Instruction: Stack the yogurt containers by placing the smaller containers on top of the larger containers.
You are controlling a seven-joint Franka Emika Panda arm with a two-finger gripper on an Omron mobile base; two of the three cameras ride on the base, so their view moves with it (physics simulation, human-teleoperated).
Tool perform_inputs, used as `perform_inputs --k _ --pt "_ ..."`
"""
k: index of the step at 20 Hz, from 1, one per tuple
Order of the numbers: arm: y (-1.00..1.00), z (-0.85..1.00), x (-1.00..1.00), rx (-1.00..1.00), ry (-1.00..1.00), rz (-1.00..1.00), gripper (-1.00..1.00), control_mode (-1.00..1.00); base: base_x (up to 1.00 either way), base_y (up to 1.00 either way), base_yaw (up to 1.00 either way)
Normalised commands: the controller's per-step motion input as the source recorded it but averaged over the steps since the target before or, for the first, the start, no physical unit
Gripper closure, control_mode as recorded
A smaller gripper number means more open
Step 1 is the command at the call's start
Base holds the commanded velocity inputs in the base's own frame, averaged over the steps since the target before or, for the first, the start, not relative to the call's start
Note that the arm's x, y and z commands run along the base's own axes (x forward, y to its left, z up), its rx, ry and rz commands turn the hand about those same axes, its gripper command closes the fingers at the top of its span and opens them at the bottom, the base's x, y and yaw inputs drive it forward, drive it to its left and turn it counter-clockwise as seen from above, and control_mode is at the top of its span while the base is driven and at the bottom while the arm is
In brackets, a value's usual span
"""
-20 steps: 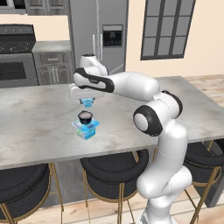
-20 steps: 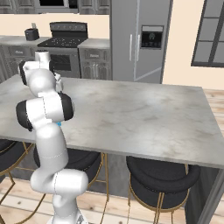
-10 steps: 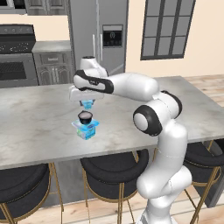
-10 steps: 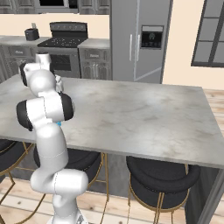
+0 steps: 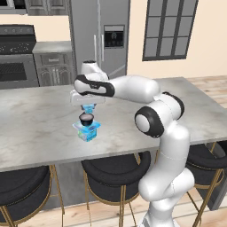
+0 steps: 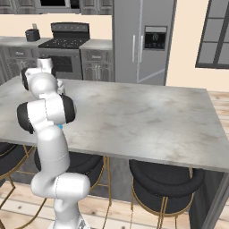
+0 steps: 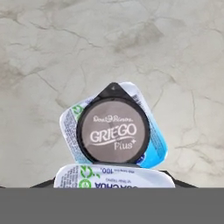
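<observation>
In the left base view the blue boxy pack (image 5: 88,131) lies on the marble counter (image 5: 40,128), and the black round cup (image 5: 86,118) stands on top of it. My gripper (image 5: 89,108) hangs just above the black cup, shut on the tiny light-blue cup (image 5: 89,107). The hand view looks straight down on the black cup's grey lid (image 7: 113,130), with the blue pack (image 7: 155,148) showing around it. The light-blue cup's white label (image 7: 114,176) sits at the bottom of that view, covering most of my fingers. In the right base view my arm hides all but a small bit of blue of the three containers.
Black round stools (image 5: 116,165) stand along the counter's near edge. A stove (image 5: 16,62) and a steel fridge (image 5: 99,42) stand behind the island. The counter (image 6: 143,116) stretches bare to the right of my arm.
</observation>
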Motion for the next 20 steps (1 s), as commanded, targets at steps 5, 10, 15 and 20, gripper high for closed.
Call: perform_inputs --k 5,10,15,20 --pt "0.00 -0.15 0.01 0.00 0.00 0.00 1.00 -1.00 0.00 0.00 0.00" --pt "0.00 -0.15 0.00 0.00 0.00 0.00 1.00 -1.00 0.00 0.00 0.00" --pt "0.00 -0.12 0.01 0.00 0.00 0.00 1.00 -1.00 0.00 0.00 0.00" --pt "0.00 -0.06 0.05 0.00 0.00 0.00 1.00 -1.00 0.00 0.00 0.00"
